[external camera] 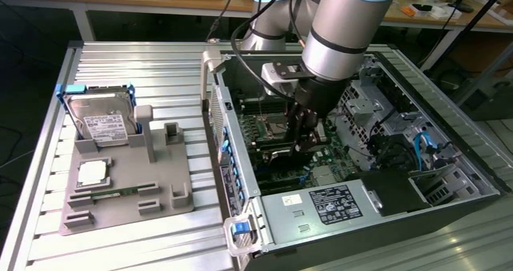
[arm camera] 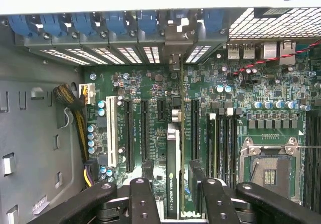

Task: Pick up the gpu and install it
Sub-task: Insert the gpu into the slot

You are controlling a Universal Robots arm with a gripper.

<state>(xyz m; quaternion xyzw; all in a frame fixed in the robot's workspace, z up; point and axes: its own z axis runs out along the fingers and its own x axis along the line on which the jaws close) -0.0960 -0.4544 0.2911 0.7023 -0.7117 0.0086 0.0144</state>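
Observation:
The gpu [arm camera: 174, 148] stands on edge among the motherboard's expansion slots [arm camera: 129, 133], seen from above as a thin dark card with an NVIDIA label. Its silver bracket [arm camera: 174, 58] reaches the case's rear slot openings under the blue clips. My gripper [arm camera: 171, 166] hangs directly over the card with one black finger on each side. A narrow gap shows between each finger and the card, so the jaws stand open and astride it. In the exterior view the gripper [external camera: 309, 142] is deep inside the open computer case [external camera: 240, 235], just above the motherboard.
A grey fixture [external camera: 160, 181] on the exterior view's left carries a silver hard drive [external camera: 103, 124], a processor [external camera: 92, 173] and a green memory stick [external camera: 112, 193]. Around the card are the processor socket [arm camera: 271, 171], a yellow-black cable bundle [arm camera: 75, 108], drive cages and the power supply [external camera: 328, 202].

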